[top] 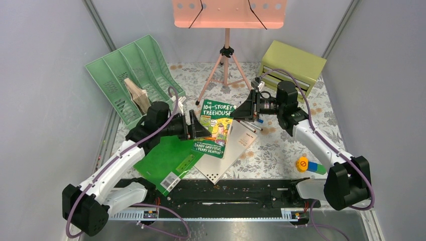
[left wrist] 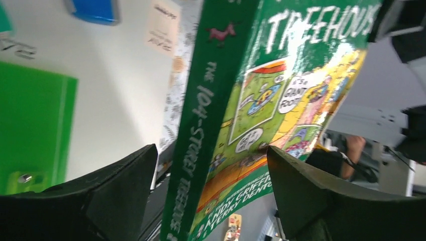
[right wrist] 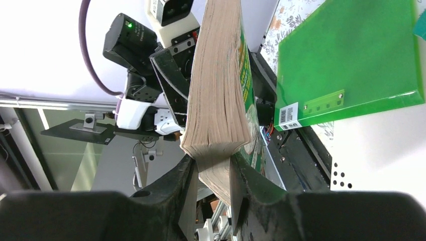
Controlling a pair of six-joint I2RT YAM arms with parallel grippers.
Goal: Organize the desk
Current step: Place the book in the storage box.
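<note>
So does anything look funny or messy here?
Yes. The right gripper pinches the Treehouse book by its page edges, and its jaws squash and bend the paper. The green folder and white sheet also lie crooked on the desk.

On my feeds: bright, even light, soft shadows on the desk, blurred left wrist view, blown-out whites.
</note>
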